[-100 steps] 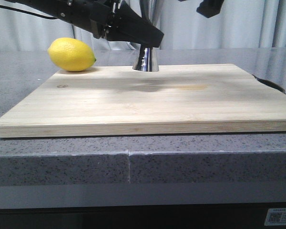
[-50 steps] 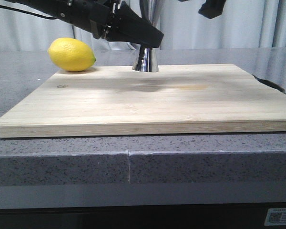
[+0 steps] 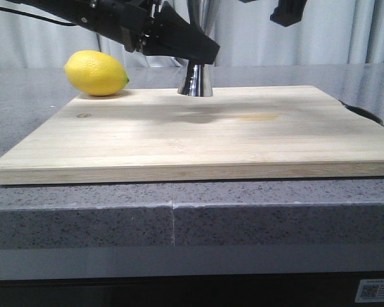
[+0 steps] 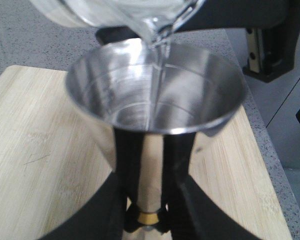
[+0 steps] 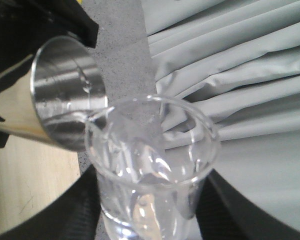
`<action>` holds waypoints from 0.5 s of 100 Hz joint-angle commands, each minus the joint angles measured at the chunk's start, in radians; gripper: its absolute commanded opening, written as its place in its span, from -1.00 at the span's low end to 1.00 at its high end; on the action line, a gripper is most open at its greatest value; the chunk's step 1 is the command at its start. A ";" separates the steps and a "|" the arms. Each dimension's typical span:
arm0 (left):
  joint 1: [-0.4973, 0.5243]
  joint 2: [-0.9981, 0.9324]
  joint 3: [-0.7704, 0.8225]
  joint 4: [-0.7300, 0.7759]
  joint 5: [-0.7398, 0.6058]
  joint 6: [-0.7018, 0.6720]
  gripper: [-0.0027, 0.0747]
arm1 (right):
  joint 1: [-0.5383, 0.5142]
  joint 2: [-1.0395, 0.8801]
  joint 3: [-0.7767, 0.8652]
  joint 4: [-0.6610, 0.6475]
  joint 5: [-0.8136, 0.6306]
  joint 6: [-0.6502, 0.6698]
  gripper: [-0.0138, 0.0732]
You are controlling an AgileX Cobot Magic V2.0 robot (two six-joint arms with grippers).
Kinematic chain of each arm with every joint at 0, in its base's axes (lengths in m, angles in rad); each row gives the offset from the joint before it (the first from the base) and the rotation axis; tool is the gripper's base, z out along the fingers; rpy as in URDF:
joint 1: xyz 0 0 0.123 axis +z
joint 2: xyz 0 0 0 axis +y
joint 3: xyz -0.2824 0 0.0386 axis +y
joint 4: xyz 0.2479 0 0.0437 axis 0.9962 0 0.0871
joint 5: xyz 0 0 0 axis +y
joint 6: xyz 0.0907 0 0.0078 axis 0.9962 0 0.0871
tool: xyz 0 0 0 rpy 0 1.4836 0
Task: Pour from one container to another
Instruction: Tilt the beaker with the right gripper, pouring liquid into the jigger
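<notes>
Pale wood makes up the cutting board [image 3: 198,131], the largest thing on the grey speckled counter [image 3: 83,220]; its right end is cut off by the frame in the front view. Behind it hang light curtains [image 3: 333,32].

Much is hidden in the front view. The left gripper [image 3: 201,54] crosses in front of the jigger [image 3: 195,80], so only the flared steel foot and part of the upper cup show, held in the air above the board. The right gripper [image 3: 288,11] is cropped at the top edge, and the beaker cannot be seen there at all.

The left wrist view shows the left gripper's black fingers [image 4: 127,165] pressed on either side of the jigger's [image 4: 155,95] narrow stem, clamping it just above the thin gold band. Its upper cup is shiny, with faint rings inside, and a thin clear stream runs down its inner wall. How much liquid has gathered at the bottom is hard to make out.

The beaker [image 5: 150,165] of clear glass is tipped, its spout over the jigger's rim, with clear liquid inside. The right gripper's dark fingers [image 5: 75,210] lie against both sides of its base, holding it.

A yellow lemon [image 3: 96,73] sits beside the board's far left corner.
</notes>
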 commanded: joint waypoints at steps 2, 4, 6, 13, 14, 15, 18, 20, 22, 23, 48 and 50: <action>-0.012 -0.070 -0.030 -0.078 0.082 -0.011 -0.82 | -0.001 -0.045 -0.037 -0.011 -0.012 -0.002 -0.14; -0.012 -0.070 -0.030 -0.078 0.082 -0.011 -0.82 | -0.001 -0.045 -0.037 -0.013 -0.012 -0.002 -0.14; -0.012 -0.070 -0.030 -0.078 0.082 -0.011 -0.82 | -0.001 -0.045 -0.037 -0.014 -0.012 -0.002 -0.14; -0.012 -0.070 -0.030 -0.078 0.082 -0.011 -0.82 | -0.001 -0.045 -0.037 -0.019 -0.012 -0.002 -0.14; -0.012 -0.070 -0.030 -0.078 0.082 -0.011 -0.82 | -0.001 -0.045 -0.037 -0.022 -0.012 -0.002 -0.14; -0.012 -0.070 -0.030 -0.078 0.082 -0.011 -0.82 | -0.001 -0.045 -0.037 -0.022 -0.012 -0.002 -0.14; -0.012 -0.070 -0.030 -0.078 0.082 -0.011 -0.82 | -0.001 -0.045 -0.037 -0.024 -0.012 -0.002 -0.14; -0.012 -0.070 -0.030 -0.078 0.082 -0.011 -0.82 | -0.001 -0.045 -0.037 -0.024 -0.012 -0.002 -0.14; -0.012 -0.070 -0.030 -0.078 0.082 -0.011 -0.82 | -0.001 -0.045 -0.037 -0.024 -0.012 -0.002 -0.14; -0.012 -0.070 -0.030 -0.078 0.082 -0.011 -0.82 | -0.001 -0.045 -0.037 -0.026 -0.012 -0.002 -0.14; -0.012 -0.070 -0.030 -0.078 0.082 -0.011 -0.82 | -0.001 -0.045 -0.037 -0.043 -0.009 -0.002 -0.14; -0.012 -0.070 -0.030 -0.078 0.082 -0.011 -0.82 | -0.001 -0.045 -0.037 -0.045 -0.008 -0.002 -0.14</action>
